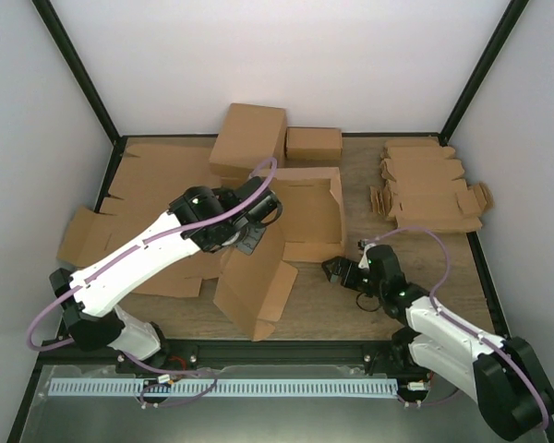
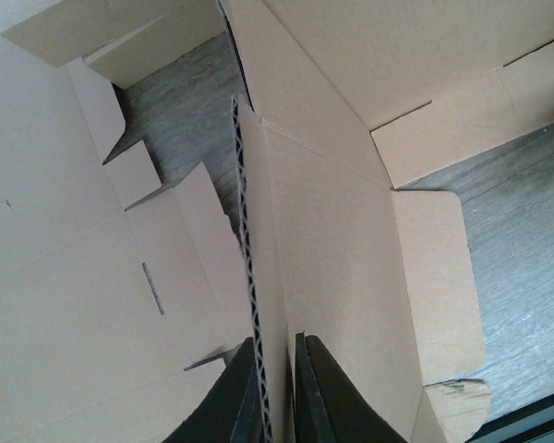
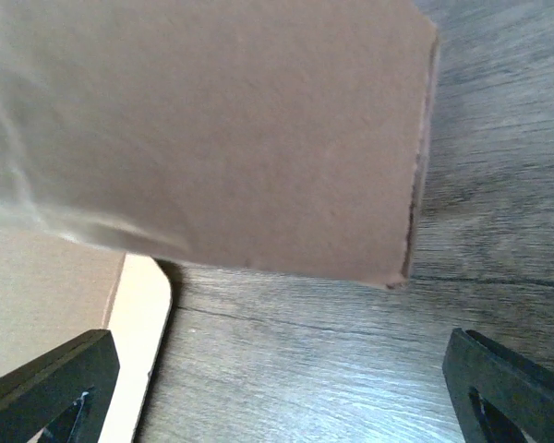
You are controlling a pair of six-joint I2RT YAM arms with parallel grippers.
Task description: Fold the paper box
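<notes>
As the left hand point(image 2: 277, 355) pinches up a flap point(image 2: 337, 277) of the big brown cardboard mailer box point(image 1: 309, 212), the spread, empty right hand point(image 1: 336, 270) should brace it.

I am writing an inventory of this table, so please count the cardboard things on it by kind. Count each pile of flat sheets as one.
Large brown cardboard paper box, half folded: 1
Closed brown cardboard boxes: 2
Piles of flat brown cardboard blanks: 2
Total: 5
</notes>
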